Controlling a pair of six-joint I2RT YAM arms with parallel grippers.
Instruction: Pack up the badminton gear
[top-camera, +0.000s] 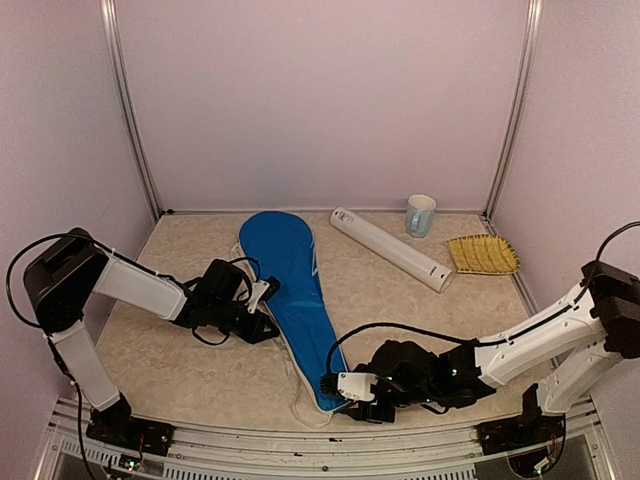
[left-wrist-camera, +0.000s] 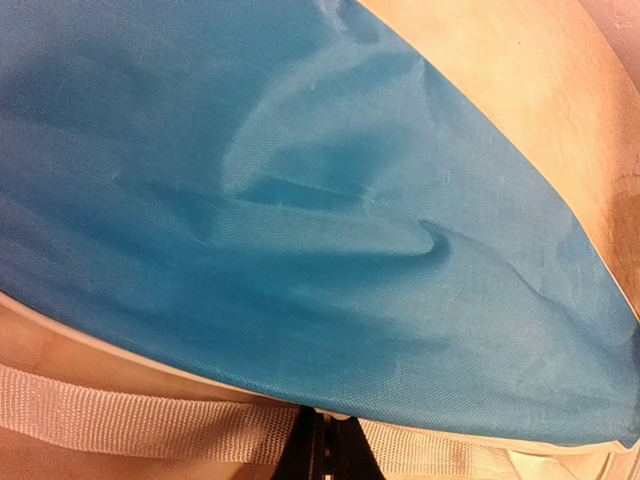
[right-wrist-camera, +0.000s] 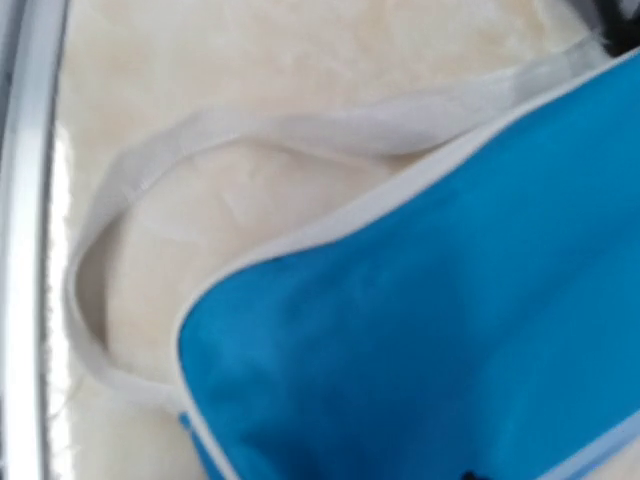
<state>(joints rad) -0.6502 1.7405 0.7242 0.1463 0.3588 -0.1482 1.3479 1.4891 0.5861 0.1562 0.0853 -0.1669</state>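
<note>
— Where does the cover (top-camera: 288, 285) lie?

— Flat on the table (top-camera: 180, 350), wide end towards the back wall, narrow end at the near edge. Its white strap (right-wrist-camera: 150, 160) loops out beside the narrow end.

— And the left gripper (top-camera: 268, 292)?

— It sits at the cover's left edge with its jaws closed. In the left wrist view the strap runs right at its fingers (left-wrist-camera: 322, 450); whether they pinch it cannot be told.

— The right gripper (top-camera: 335, 386)?

— It is low at the cover's narrow end. Its own camera shows blue cloth, the strap and the table, and its jaws are partly open.

— The tube (top-camera: 390, 248)?

— It lies at an angle on the table behind and right of the cover, apart from it. A mug (top-camera: 421, 214) stands by its far end, and a woven tray lies farther right.
</note>
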